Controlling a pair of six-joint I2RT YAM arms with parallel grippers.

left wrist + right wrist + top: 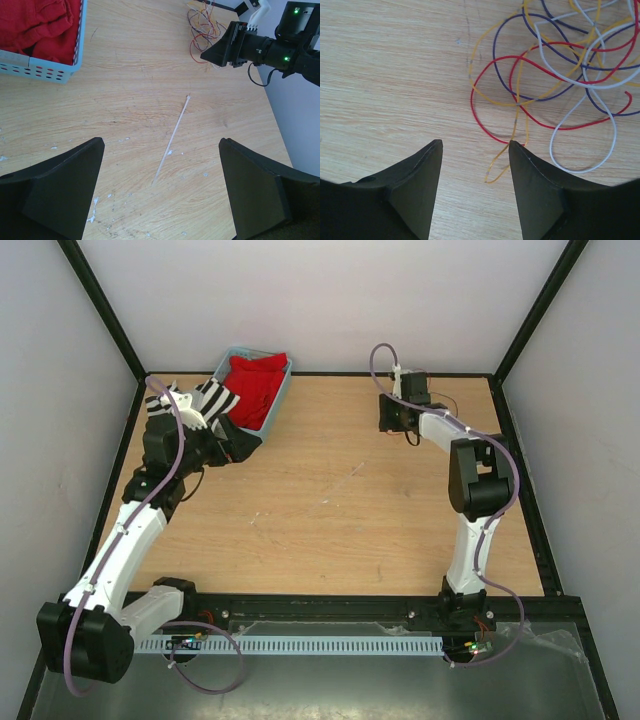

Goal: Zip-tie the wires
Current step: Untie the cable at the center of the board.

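Observation:
The wires (560, 75) lie on the wooden table as a loose tangle of red, orange, purple and white loops; they also show at the far right in the left wrist view (202, 25). My right gripper (475, 142) hovers low at their near edge, open, with the end of an orange loop on the table between its fingers, close to the right fingertip (517, 150). Nothing is gripped. A thin whitish zip tie (172, 142) lies straight on the table ahead of my left gripper (161, 141), which is wide open and empty above the board.
A light-blue basket (47, 70) holding red cloth stands at the back left (281, 395), beside the left arm. Black frame rails and white walls enclose the table. White specks dot the wood near the left gripper.

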